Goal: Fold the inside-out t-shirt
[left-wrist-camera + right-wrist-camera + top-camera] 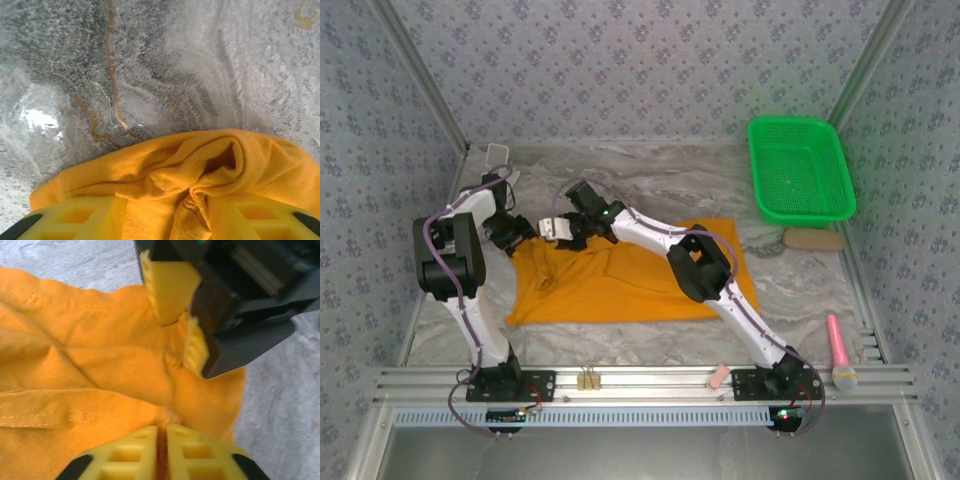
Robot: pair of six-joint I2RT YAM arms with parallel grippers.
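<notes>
T-shirt (630,285) lies spread on the bench (650,175) between the two arms, with its long axis running left to right. Both pairs of jaws are at its far left corner, close beside each other. The left arm (450,255) is near this corner. The right arm (700,265) reaches it only by stretching diagonally over the whole cloth. Almost all the fabric therefore lies to the right and near side of both jaws, so I judge that a fold has to carry this corner in that direction.

In the left wrist view the left jaws stand apart, with a thick bunch of cloth filling the gap between the yellow fingers (75,217); they look clamped on it. In the right wrist view the right jaws are pressed together, and a thin ridge of cloth seems nipped between the fingers (125,452).

The top view gives the layout but not the fingertips. The right wrist view shows the left jaws just beyond the right ones, on the same edge. The left wrist view shows bare bench past that edge.
</notes>
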